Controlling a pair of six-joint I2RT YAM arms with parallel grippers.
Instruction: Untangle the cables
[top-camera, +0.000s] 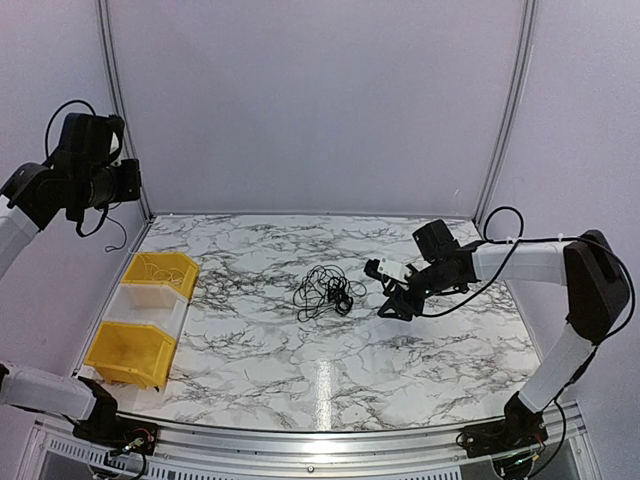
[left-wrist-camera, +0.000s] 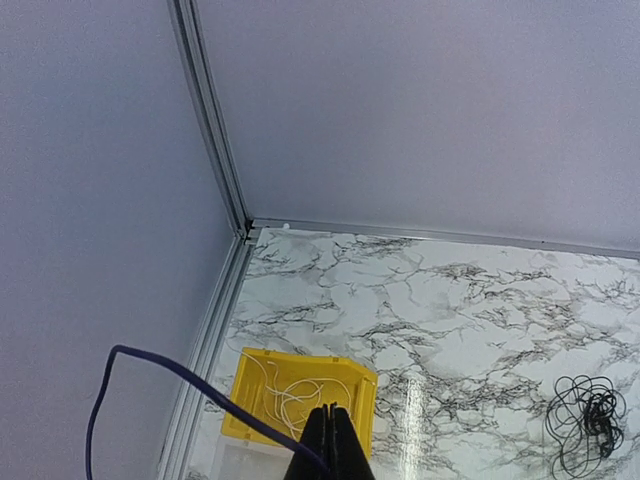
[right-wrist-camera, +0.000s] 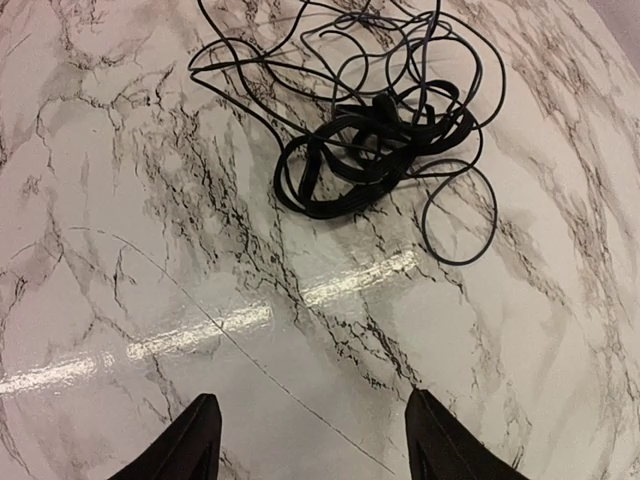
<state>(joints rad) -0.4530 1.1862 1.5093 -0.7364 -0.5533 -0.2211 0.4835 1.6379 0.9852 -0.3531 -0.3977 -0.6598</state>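
My left gripper (left-wrist-camera: 328, 440) is clenched, empty, and raised near the far left corner of the table (top-camera: 300, 370). My right gripper (right-wrist-camera: 310, 425) is released, empty, and low over the table just beside the cables (top-camera: 322, 292). The cables lie bunched midway between the left and right edges.

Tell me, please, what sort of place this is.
Probably an enclosed robot test cell: plain white panels in aluminium framing surround a marble-patterned table carrying yellow bins and tangled cables.
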